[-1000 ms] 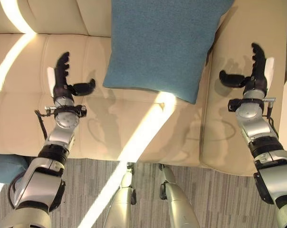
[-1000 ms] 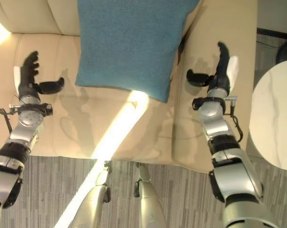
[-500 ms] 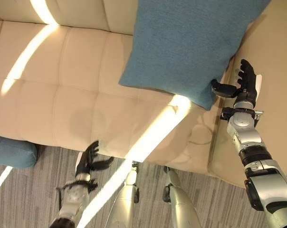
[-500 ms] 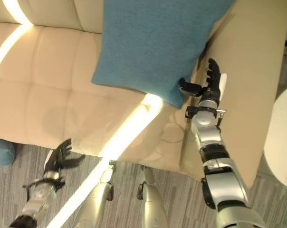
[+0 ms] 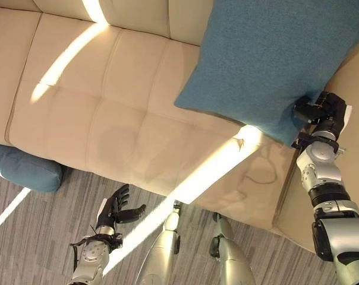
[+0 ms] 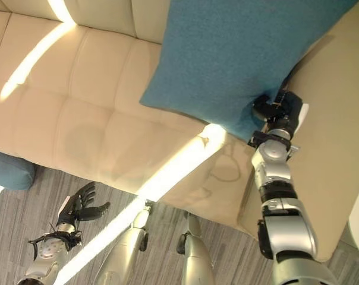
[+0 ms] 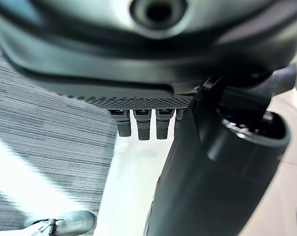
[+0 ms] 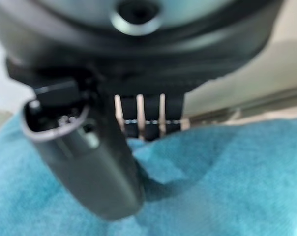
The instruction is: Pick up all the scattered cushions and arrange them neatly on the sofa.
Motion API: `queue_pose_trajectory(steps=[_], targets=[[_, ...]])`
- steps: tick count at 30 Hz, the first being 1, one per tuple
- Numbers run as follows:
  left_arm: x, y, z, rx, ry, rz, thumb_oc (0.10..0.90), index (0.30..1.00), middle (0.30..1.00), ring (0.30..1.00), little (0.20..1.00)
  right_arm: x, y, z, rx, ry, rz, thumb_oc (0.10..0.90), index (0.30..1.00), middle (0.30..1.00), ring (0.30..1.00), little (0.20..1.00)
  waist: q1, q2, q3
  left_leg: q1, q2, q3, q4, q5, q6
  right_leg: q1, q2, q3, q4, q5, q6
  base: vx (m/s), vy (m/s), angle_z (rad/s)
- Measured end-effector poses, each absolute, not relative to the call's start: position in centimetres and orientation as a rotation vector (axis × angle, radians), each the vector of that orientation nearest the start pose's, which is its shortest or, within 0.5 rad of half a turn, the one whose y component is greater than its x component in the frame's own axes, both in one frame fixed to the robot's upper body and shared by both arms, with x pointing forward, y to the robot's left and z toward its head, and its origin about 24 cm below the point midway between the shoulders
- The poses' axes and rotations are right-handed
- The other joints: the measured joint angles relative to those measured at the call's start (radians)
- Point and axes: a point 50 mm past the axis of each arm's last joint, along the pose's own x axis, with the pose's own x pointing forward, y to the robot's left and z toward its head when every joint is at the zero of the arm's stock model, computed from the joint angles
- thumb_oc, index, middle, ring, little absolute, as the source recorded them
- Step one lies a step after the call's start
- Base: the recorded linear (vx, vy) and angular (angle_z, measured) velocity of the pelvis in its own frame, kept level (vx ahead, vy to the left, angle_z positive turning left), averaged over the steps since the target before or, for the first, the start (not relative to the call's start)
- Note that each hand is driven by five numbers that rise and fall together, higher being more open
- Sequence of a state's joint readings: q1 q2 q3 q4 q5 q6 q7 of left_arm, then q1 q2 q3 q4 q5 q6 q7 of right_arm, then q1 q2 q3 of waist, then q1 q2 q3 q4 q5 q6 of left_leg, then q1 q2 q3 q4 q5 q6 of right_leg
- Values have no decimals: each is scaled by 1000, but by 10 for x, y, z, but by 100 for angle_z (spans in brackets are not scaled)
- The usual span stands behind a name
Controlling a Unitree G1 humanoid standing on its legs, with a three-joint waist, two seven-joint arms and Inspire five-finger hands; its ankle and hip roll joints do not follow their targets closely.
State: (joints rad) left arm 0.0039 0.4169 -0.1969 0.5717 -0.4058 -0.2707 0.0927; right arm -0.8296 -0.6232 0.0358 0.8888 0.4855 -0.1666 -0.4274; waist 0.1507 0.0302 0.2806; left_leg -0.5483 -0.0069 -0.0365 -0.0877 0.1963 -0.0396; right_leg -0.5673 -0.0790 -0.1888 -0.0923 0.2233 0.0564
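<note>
The right hand (image 5: pixel 322 110) pinches the lower corner of the teal cushion (image 5: pixel 268 56) leaning on the sofa (image 5: pixel 108 101) backrest — probably to straighten it. The left hand (image 5: pixel 115 208) hangs spread over the floor (image 5: pixel 37 231) — a second cushion (image 5: pixel 22 169) lies there.

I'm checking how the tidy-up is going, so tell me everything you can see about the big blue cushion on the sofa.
The blue cushion is large and square-cornered, in teal fabric with a fine woven, slightly fuzzy look. It sits tilted on the cream sofa, its upper part leaning toward the backrest and the armrest side, its lower edge on the seat, with a strip of sunlight just below it. The right hand is curled on its lower corner beside the armrest, thumb and fingers pinching the cloth. No seams, zip or pattern can be made out.
</note>
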Motion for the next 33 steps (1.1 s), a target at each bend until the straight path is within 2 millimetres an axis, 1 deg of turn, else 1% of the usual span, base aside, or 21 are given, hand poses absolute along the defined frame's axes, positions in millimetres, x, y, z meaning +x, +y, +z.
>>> queue_pose_trajectory(steps=[2,3,4,5,8,13,16,17,18,19,20,23,24,25,26,28,31,32,33], targets=[[219,243,-47,86,331,133,800,900,900,900,900,364,-317,177,-38,-213,-673,400,300,300,300,300,1,0,0,0,0,0,0,0,0,0,0,0,0,-1,1,0,0,0],[219,242,-48,87,334,131,800,900,900,900,900,364,-318,178,-54,-213,-671,430,345,345,345,345,1,0,0,0,0,0,0,0,0,0,0,0,0,-1,1,0,0,0],[219,242,-49,88,337,127,800,900,900,900,900,364,-319,179,-70,-214,-669,620,629,629,629,629,0,1,0,0,0,0,0,0,0,0,1,0,0,-1,2,0,0,0],[219,241,-49,88,342,121,800,900,900,900,900,364,-319,180,-80,-215,-667,800,900,900,900,900,0,1,0,0,0,0,0,0,0,0,0,0,0,-1,2,0,0,0],[217,238,-52,86,355,96,800,900,900,900,900,364,-319,181,-80,-216,-668,800,900,900,900,900,0,1,0,0,0,0,0,0,0,0,1,0,0,-2,3,0,0,0],[215,236,-56,63,371,107,800,900,900,900,900,364,-319,182,-81,-220,-668,800,900,900,900,900,-6,1,0,2,2,1,0,0,0,1,2,1,0,-5,6,0,0,0],[215,234,-58,56,377,108,800,900,900,900,900,362,-318,181,-98,-230,-659,800,900,900,900,900,-12,1,0,8,3,-1,0,0,0,9,3,-1,0,-4,6,0,0,0],[215,233,-58,53,378,107,800,900,900,900,900,361,-319,182,-128,-238,-654,800,900,900,900,900,-19,1,0,14,4,-1,0,0,0,16,4,-1,0,-5,6,-1,-17,4],[215,232,-59,43,379,111,800,900,900,900,900,353,-324,178,-201,-243,-647,800,900,900,900,900,-21,1,0,29,4,-3,0,0,0,32,3,-4,0,-6,8,3,-20,5],[214,233,-60,41,385,116,800,900,900,900,900,350,-325,176,-219,-242,-641,800,900,900,900,900,-26,1,0,39,4,-3,0,0,0,44,5,-4,0,-9,12,9,-25,5],[213,233,-61,43,393,118,800,900,900,900,900,349,-325,173,-224,-238,-637,800,900,900,900,900,-33,0,0,49,4,-3,0,-2,-2,54,5,-5,0,-11,15,0,0,0],[210,235,-63,39,407,129,800,900,900,900,900,334,-328,163,-217,-254,-616,800,900,900,900,900,-41,0,0,85,5,-3,0,-9,-7,90,5,-4,0,-21,27,6,-5,-2],[206,240,-66,36,422,151,800,900,900,900,900,332,-327,158,-217,-251,-599,800,900,900,900,900,-62,-5,0,108,7,2,0,-17,-12,109,5,2,0,-27,33,7,-14,-7],[206,242,-67,27,433,156,800,900,900,900,900,326,-327,159,-197,-276,-588,800,900,900,900,900,-65,-5,0,119,7,6,0,-22,-15,120,4,3,0,-28,32,8,-7,-10],[203,245,-69,22,448,170,800,900,900,900,900,318,-324,156,-183,-299,-573,800,900,900,900,900,-69,-6,1,133,8,8,0,-20,-10,133,5,3,0,-27,30,-8,-2,-10],[193,250,-75,23,485,194,800,900,900,900,900,315,-317,150,-219,-293,-522,800,900,900,900,900,-97,-17,-5,163,9,23,0,-29,-5,155,6,8,0,-31,33,19,-7,-15],[189,249,-78,28,508,188,800,900,900,900,900,297,-311,140,-205,-305,-489,800,900,900,900,900,-120,-22,-7,200,10,30,-1,-36,-2,190,6,16,0,-35,27,3,4,-8],[186,248,-80,28,521,186,800,900,900,900,900,291,-306,133,-199,-302,-468,800,900,900,900,900,-130,-26,-10,219,10,36,-1,-41,-1,205,6,22,0,-39,21,-1,3,-26],[179,251,-83,29,542,186,800,900,900,900,900,282,-299,116,-204,-261,-433,800,900,900,900,900,-149,-38,-33,237,11,55,-1,-50,4,214,7,35,-1,-41,18,22,-6,-25]])
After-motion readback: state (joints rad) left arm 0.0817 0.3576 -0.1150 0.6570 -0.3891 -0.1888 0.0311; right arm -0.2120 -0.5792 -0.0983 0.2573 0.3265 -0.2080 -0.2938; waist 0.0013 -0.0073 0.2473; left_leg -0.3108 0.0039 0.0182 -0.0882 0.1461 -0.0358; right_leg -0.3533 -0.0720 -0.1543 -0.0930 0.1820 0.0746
